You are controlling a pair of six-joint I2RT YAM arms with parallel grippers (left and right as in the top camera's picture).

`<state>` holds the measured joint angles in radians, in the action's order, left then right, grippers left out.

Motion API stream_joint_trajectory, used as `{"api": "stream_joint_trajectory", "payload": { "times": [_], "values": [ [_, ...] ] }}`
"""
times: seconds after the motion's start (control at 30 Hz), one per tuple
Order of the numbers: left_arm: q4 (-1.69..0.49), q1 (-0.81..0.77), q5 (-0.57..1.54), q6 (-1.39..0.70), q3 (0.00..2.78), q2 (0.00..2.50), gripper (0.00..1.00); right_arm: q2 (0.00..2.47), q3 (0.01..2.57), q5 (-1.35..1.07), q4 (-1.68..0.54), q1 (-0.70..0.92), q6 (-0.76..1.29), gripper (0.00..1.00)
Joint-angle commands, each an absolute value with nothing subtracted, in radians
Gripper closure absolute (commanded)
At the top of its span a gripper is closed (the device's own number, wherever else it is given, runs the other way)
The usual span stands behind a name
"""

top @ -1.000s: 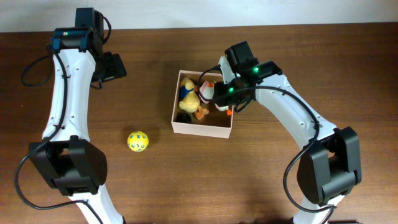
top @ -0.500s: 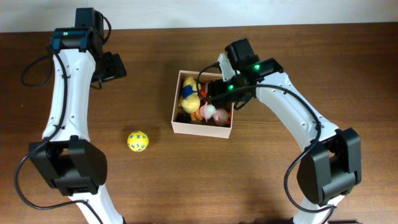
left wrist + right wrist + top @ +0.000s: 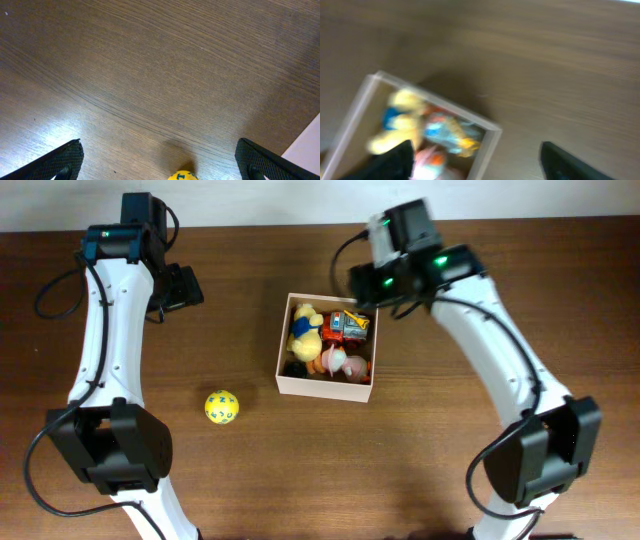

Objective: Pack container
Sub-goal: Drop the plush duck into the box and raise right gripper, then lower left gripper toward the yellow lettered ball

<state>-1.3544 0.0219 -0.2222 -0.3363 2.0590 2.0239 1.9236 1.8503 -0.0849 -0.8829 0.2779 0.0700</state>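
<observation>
The container (image 3: 322,387), a shallow white box, sits mid-table with a yellow duck (image 3: 305,330), an orange-and-blue toy (image 3: 347,327) and a pink toy (image 3: 340,363) inside. My right gripper (image 3: 366,282) hovers open just beyond the box's far right corner with nothing in it. The right wrist view is blurred: the container's rim (image 3: 487,131) and the toys lie below my right gripper (image 3: 480,162). A yellow ball (image 3: 221,406) rests on the table left of the box. My left gripper (image 3: 183,287) hangs open and empty at the far left, and its own view shows the ball (image 3: 182,175) at the bottom edge.
Bare brown wood surrounds the box. The table's far edge (image 3: 300,224) meets a pale wall. A white corner of the container (image 3: 305,145) shows at the right edge of the left wrist view.
My right gripper opened inside the box, let go of a toy there, then rose and pulled back past the far right corner. The left arm and the ball stayed put.
</observation>
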Motion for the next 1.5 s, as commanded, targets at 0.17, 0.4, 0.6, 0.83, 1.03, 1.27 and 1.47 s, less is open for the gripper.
{"api": "stream_joint_trajectory", "payload": {
  "times": [0.17, 0.4, 0.6, 0.83, 1.03, 1.27, 1.47],
  "values": [
    [-1.355, 0.022, -0.233, -0.327, 2.064, 2.032, 0.01, 1.890, 1.912, 0.038, -0.973, 0.035, 0.059, 0.01],
    [-1.355, 0.022, -0.233, -0.327, 2.064, 2.032, 0.01, 1.890, 1.911, 0.039, -0.966, -0.022, 0.059, 0.01],
    [-1.355, 0.022, -0.233, -0.327, 2.064, 2.032, 0.01, 1.890, 1.911, 0.038, -0.966, -0.028, 0.060, 0.01],
    [-1.355, 0.022, -0.233, -0.327, 2.064, 2.032, 0.01, 1.890, 1.911, 0.038, -0.966, -0.028, 0.060, 0.01],
    [-1.433, 0.022, -0.241, -0.275, 2.064, 2.032, 0.01, 1.890, 1.911, 0.038, -0.966, -0.028, 0.060, 0.01],
    [-1.493, 0.022, -0.241, -0.275, 2.064, 2.032, 0.01, 1.890, 1.911, 0.038, -0.966, -0.028, 0.060, 0.01],
    [-1.493, 0.022, -0.241, -0.275, 2.064, 2.032, 0.01, 1.890, 1.911, 0.038, -0.966, -0.028, 0.059, 0.01]
  ]
}}
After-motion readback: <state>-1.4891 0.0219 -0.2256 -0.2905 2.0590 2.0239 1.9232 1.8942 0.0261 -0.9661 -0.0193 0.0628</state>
